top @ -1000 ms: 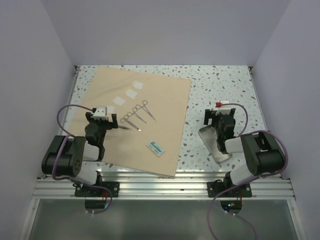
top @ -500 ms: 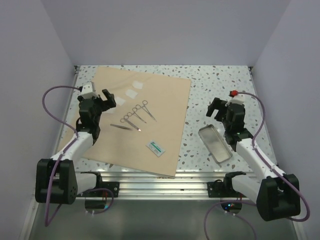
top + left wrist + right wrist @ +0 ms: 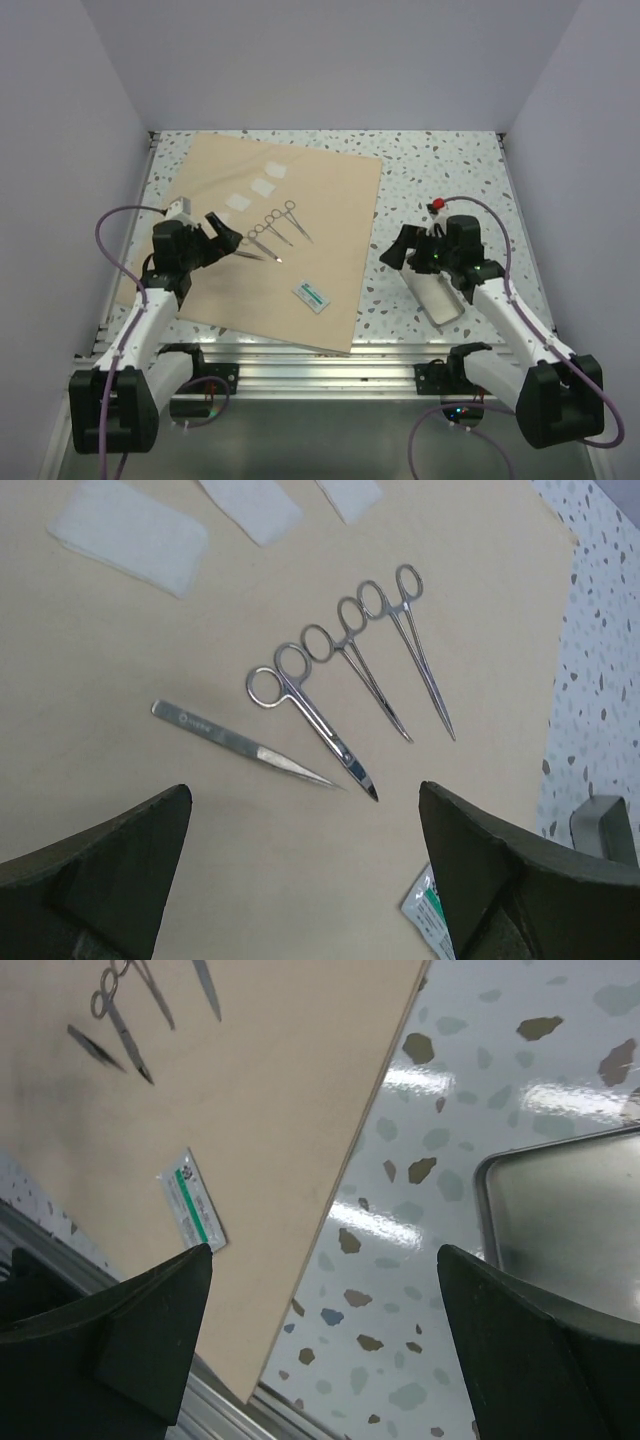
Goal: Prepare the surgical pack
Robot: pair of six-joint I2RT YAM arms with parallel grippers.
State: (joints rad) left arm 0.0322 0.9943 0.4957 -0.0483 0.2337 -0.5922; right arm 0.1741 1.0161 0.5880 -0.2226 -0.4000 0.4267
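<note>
The surgical pack wrap [image 3: 300,215] is a wide beige sheet lying flat on the left half of the table; it also shows in the left wrist view [image 3: 120,630] and the right wrist view [image 3: 280,1070]. On it lie tweezers [image 3: 235,742], three scissor-like clamps [image 3: 345,670], four white gauze squares [image 3: 262,187] and a green-and-white packet [image 3: 314,296]. My left gripper [image 3: 222,233] is open and empty, just left of the tweezers. My right gripper [image 3: 398,250] is open and empty, above bare table between the wrap's right edge and the metal tray [image 3: 432,290].
The shiny metal tray also shows in the right wrist view [image 3: 560,1220]. The terrazzo table [image 3: 440,170] is walled at the back and both sides. An aluminium rail [image 3: 330,375] runs along the near edge.
Both arms have unfolded from near their bases. The left gripper swung out and now points right at the tweezers. The right gripper moved left, off the tray toward the wrap's edge.
</note>
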